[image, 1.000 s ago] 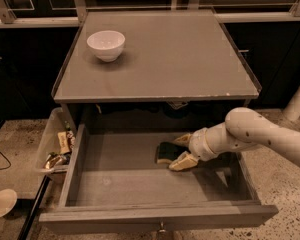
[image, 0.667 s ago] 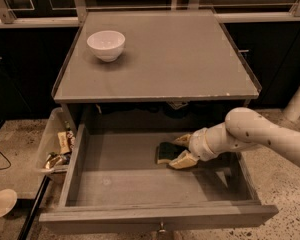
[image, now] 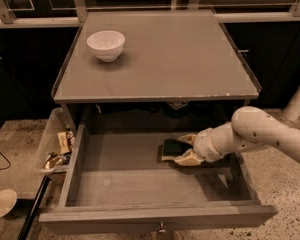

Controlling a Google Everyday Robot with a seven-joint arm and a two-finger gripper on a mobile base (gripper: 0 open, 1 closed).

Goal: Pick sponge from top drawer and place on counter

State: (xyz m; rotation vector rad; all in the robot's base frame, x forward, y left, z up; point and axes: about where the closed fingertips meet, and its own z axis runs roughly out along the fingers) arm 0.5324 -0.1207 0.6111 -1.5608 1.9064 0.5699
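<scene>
The top drawer [image: 155, 218] is pulled fully out below the counter [image: 190, 54]. The sponge [image: 171, 148], dark green on top with a yellow edge, lies on the drawer floor right of the middle. My gripper [image: 185, 149] reaches in from the right on a white arm. Its two tan fingers [image: 188, 158] sit against the sponge's far and near sides, closed on its right end. The sponge still rests low in the drawer.
A white bowl [image: 106, 45] stands on the counter's back left. A clear plastic bin [image: 55, 149] of clutter sits on the floor left of the drawer. A white disc [image: 1, 203] and a dark pole [image: 32, 211] lie at the lower left.
</scene>
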